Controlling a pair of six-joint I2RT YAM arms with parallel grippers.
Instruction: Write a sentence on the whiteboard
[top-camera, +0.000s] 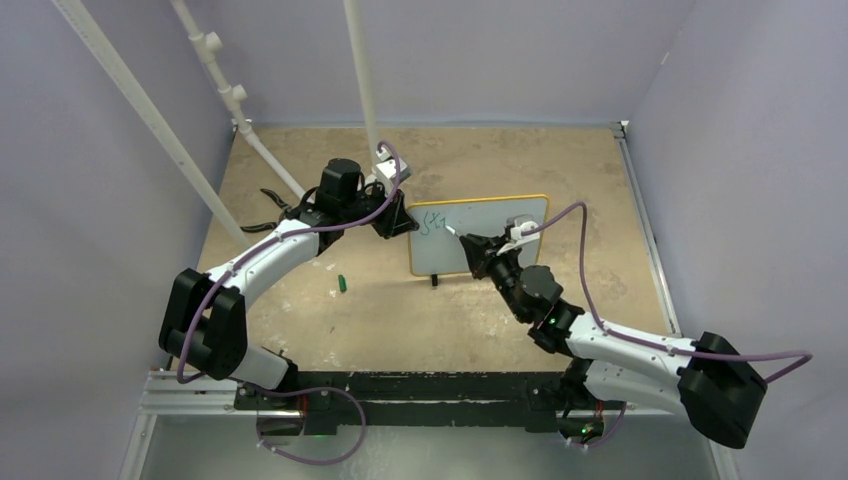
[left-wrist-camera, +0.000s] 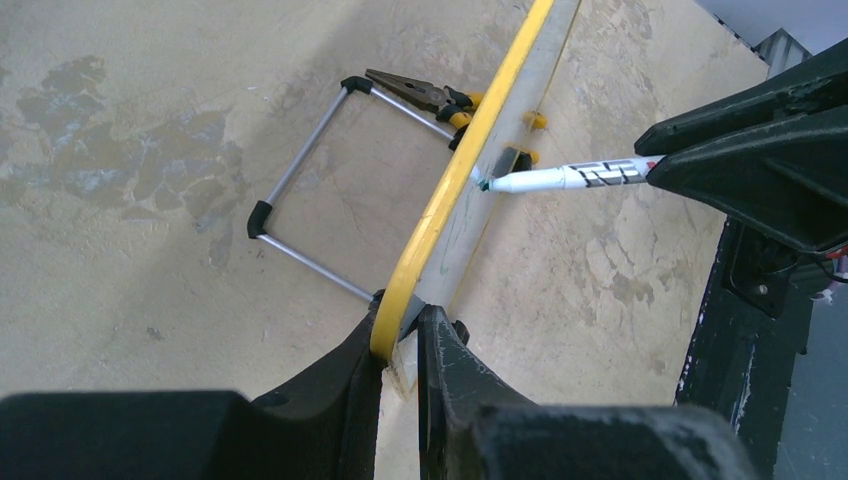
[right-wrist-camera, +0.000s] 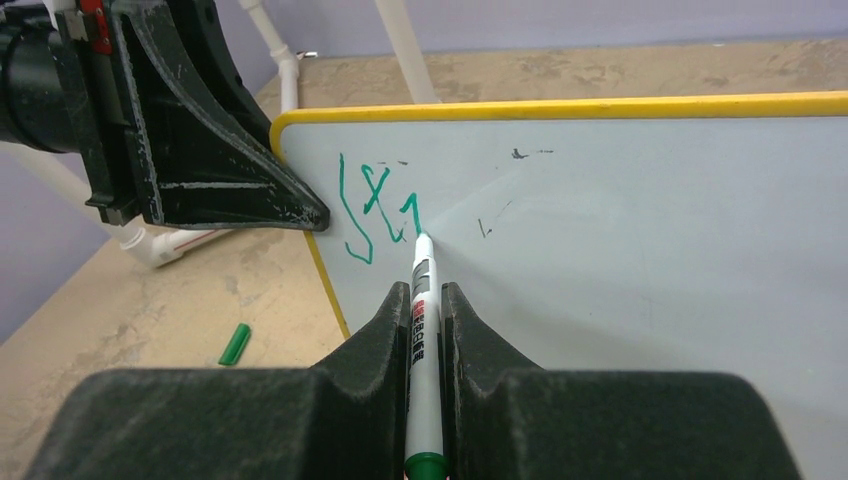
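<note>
From above, the yellow-framed whiteboard (top-camera: 490, 212) stands upright on the counter (top-camera: 580, 170). The left claw (top-camera: 402, 222) is at its left edge. The right claw (top-camera: 466, 243) meets its face beside the sentence (top-camera: 437, 221), a few green strokes too small to read here. A green cap (top-camera: 341, 284) lies left of the board.

The left wrist view shows that grip: the left claw is pinched narrow on the frame. A white marker (left-wrist-camera: 570, 176) touches the board's face, its black print blurred. Behind the board sit a wire stand (left-wrist-camera: 303, 150) and pliers (left-wrist-camera: 410, 92).

The right wrist view shows the right claw clamped on the marker, tip on the last stroke. The writing looks like "S X 1", uncertainly. The barrel label is illegible, and the board's right and lower edges are cut off.
</note>
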